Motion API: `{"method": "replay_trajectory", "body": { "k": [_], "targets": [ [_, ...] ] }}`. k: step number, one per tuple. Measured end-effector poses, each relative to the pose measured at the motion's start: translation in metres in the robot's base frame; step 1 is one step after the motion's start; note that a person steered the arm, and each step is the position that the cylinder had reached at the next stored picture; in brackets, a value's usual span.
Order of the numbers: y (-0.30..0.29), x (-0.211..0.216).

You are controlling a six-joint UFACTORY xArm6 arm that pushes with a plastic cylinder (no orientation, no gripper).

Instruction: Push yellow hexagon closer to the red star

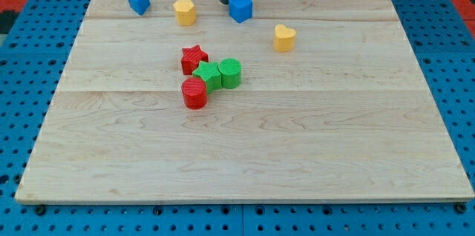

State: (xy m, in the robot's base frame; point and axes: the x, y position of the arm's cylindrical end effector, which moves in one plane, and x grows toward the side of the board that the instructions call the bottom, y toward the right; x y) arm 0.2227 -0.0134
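The yellow hexagon (185,12) lies near the view's top, left of centre. The red star (194,59) lies below it, near the board's middle, apart from it. My tip (226,1) is at the view's top, right of the yellow hexagon and just left of the blue cube (240,7), close to or touching it. The tip does not touch the hexagon.
A green star (209,76) and a green cylinder (231,73) sit just right of and below the red star; a red cylinder (195,93) lies below them. A blue block (138,1) is at the top left. A yellow heart (283,37) is at the right.
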Motion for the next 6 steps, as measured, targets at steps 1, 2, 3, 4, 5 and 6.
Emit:
{"method": "replay_trajectory", "body": {
  "k": [1,2,3,4,5,6],
  "targets": [
    [-0.014,-0.008],
    [-0.033,-0.023],
    [-0.047,-0.028],
    [-0.050,-0.019],
    [-0.059,-0.008],
    [-0.065,0.011]
  ]
}}
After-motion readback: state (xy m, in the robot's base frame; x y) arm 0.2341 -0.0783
